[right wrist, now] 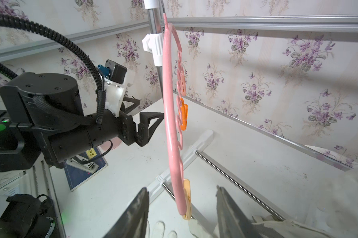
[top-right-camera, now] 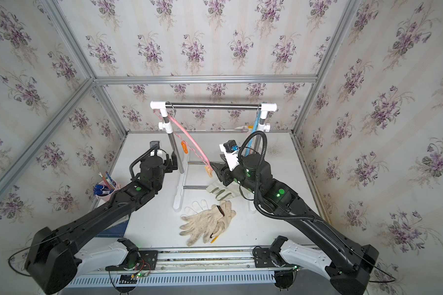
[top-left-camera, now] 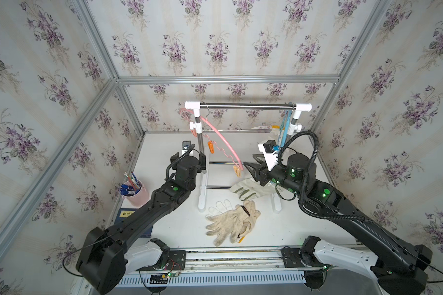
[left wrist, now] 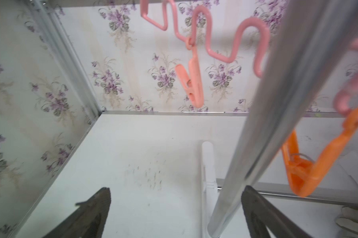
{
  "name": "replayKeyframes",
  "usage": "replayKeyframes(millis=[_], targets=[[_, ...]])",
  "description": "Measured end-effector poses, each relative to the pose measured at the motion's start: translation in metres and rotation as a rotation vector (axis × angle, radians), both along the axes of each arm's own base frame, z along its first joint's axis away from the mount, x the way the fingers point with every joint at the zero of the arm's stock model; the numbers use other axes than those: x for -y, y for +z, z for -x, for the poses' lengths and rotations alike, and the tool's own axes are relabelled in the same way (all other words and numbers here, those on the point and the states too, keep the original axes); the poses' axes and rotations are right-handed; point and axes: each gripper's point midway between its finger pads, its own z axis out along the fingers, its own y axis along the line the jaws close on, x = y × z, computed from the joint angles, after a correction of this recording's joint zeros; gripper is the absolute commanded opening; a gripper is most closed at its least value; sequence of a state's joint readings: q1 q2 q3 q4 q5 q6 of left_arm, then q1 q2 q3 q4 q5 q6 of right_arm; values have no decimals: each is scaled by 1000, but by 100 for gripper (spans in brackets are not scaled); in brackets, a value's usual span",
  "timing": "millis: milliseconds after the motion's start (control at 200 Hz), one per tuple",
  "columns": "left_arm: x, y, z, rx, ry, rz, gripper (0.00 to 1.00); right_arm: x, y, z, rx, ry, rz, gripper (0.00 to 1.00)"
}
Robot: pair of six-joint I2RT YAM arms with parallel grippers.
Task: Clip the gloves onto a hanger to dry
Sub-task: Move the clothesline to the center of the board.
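Blue book [right wrist: 85,177] near the gloves [top-left-camera: 228,224] bears an illegible yellow label [right wrist: 90,152].

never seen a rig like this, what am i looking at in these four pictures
Two black robot arms, each ending in a two-finger gripper, work at a white table. Two pictures look down from overhead; two come from cameras on the arms' wrists. On the table stand a small drying rack with a pink hanger, and a pen cup. Knit gloves and a canvas glove lie loose. The left gripper is open by the rack's pole; the right gripper is open around the hanger's lower end. Neither holds anything.
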State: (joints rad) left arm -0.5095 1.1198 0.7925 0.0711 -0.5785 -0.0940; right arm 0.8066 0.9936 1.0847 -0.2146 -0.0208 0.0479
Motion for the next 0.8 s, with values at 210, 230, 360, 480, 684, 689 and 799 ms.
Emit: replayKeyframes(millis=[210, 230, 360, 480, 684, 689, 799], targets=[[-12, 17, 58, 40, -131, 36, 100, 4, 0, 15, -35, -10, 25, 44], [-12, 19, 62, 45, -145, 40, 100, 5, 1, 16, -36, -12, 29, 44], [-9, 24, 79, 55, -222, 46, 100, 7, 14, 30, -18, -4, 32, 43], [-2, 12, 83, 8, -269, 39, 100, -4, 33, 49, 28, 85, 34, 44], [12, -20, 78, -140, -311, 46, 100, -60, 8, 82, 8, 311, 157, 43], [12, -20, 78, -143, -312, 47, 100, -61, 6, 83, 6, 314, 160, 43], [16, -26, 79, -184, -312, 80, 100, -80, -41, 106, -46, 392, 294, 42]])
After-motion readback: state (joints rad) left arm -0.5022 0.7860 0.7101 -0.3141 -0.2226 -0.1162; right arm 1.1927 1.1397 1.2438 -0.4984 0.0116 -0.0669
